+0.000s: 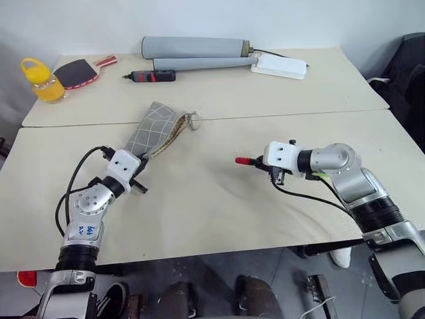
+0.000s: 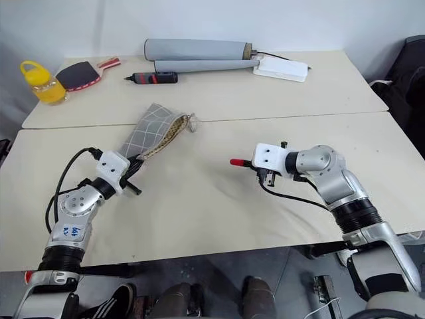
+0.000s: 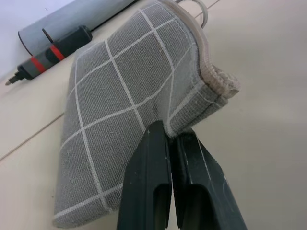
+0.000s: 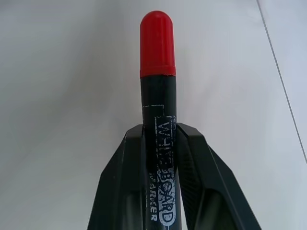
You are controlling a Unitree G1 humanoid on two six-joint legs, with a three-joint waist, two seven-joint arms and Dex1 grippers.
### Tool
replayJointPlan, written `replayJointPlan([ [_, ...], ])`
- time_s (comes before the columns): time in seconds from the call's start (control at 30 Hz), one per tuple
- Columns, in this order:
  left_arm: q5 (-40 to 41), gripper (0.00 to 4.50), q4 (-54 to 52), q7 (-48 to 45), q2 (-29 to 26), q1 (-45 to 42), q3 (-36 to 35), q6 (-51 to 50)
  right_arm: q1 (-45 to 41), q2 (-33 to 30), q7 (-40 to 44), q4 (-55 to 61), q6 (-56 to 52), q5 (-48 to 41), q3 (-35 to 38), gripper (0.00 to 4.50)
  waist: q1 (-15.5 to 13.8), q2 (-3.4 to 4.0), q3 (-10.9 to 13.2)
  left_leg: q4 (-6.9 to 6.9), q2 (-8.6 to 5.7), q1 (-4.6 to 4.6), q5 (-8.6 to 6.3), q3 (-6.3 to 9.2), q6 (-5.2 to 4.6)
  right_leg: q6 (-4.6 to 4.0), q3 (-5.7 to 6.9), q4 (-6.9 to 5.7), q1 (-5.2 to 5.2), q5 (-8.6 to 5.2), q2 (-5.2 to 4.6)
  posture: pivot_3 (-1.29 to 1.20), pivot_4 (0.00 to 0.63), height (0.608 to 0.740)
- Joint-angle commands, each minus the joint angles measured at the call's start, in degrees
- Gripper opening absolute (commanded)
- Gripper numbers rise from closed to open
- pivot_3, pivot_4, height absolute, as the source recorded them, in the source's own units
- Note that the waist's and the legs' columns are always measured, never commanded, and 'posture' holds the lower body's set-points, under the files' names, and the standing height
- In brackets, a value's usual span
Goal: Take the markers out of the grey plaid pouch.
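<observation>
The grey plaid pouch [image 1: 154,128] lies slanted on the table with its tan-lined mouth along the right side and metal ring [image 1: 194,120] at the far right corner. My left gripper [image 3: 171,136] is at the pouch's near corner, fingers pressed together on its edge. My right gripper [image 4: 160,132] hovers low over the table to the right, shut on a marker [image 1: 243,161] with a black barrel and a red cap that points left, toward the pouch. A sliver of pale green [image 1: 321,175] shows beside my right forearm; I cannot tell what it is.
Along the far edge lie two long grey rolled tubes [image 1: 192,48], a white box [image 1: 279,66] and a black-and-red tool [image 1: 153,76]. A yellow bottle [image 1: 41,81] and a red paddle [image 1: 78,72] sit at the far left. A seam joins two tabletops.
</observation>
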State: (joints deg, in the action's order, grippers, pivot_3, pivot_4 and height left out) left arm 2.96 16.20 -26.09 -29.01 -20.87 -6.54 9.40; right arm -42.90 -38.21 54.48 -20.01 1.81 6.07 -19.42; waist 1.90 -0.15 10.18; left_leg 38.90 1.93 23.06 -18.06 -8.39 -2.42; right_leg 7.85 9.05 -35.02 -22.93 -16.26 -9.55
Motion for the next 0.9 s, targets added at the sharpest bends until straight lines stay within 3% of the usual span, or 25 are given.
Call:
replayJointPlan([
  [0.03,2.9,1.0,-5.5,-1.5,0.1,1.6,-1.0,-1.4,-0.6,0.0,-0.7,-2.1,3.8,0.7,1.7,1.26,-0.1,0.0,0.0,0.0,0.06,0.0,0.0,0.0,-0.01,0.0,-0.02,0.01,0.0,0.0,-0.03,0.0,0.15,0.74],
  [0.23,9.9,2.93,-12.3,-5.6,-0.1,4.4,-2.8,-6.2,-0.1,0.4,1.2,-0.9,1.9,-3.0,4.8,3.23,-0.3,0.0,0.0,0.09,0.08,0.0,0.01,0.06,-0.03,0.0,0.01,0.02,0.09,0.0,-0.04,0.0,0.15,0.74],
  [0.37,18.1,2.93,-20.9,-9.1,-1.9,8.9,-6.0,-14.5,1.8,1.8,2.4,4.4,-3.6,-12.5,12.0,3.23,-0.3,0.0,0.0,0.07,0.12,0.0,0.01,0.1,-0.02,0.0,0.03,0.02,0.08,0.0,-0.03,0.0,0.15,0.74],
  [0.5,19.4,2.93,-26.9,-7.8,-3.6,12.8,-8.2,-19.7,4.9,2.8,1.9,10.4,-9.4,-20.0,18.1,3.23,-0.3,0.01,0.0,0.06,0.11,-0.01,0.0,0.12,-0.03,0.0,0.02,0.02,0.1,0.0,-0.03,0.0,0.15,0.74],
  [0.67,25.0,2.93,-34.1,-8.6,-4.4,20.9,-15.1,-23.9,21.6,1.7,4.3,26.6,-18.4,-33.1,25.8,3.23,-1.4,-0.01,0.0,0.04,0.11,-0.05,-0.11,0.29,-0.04,0.0,0.07,0.11,0.24,0.0,-0.04,0.0,0.15,0.74],
  [0.8,24.3,2.93,-32.8,-10.5,-5.8,25.9,-18.5,-22.9,31.1,-1.8,5.5,27.7,-14.7,-30.6,28.6,3.23,-1.8,0.03,0.0,0.07,0.06,-0.05,-0.14,0.12,-0.12,0.0,-0.01,0.3,0.26,0.0,-0.05,0.0,0.15,0.74],
  [0.9,23.0,2.93,-29.8,-11.6,-6.1,29.4,-20.7,-20.4,34.0,-2.0,-0.2,22.9,-9.0,-25.8,32.0,3.23,-1.7,0.02,0.0,0.09,0.06,-0.13,-0.14,0.0,-0.19,-0.03,-0.11,0.46,0.34,-0.01,-0.05,0.0,0.15,0.74],
])
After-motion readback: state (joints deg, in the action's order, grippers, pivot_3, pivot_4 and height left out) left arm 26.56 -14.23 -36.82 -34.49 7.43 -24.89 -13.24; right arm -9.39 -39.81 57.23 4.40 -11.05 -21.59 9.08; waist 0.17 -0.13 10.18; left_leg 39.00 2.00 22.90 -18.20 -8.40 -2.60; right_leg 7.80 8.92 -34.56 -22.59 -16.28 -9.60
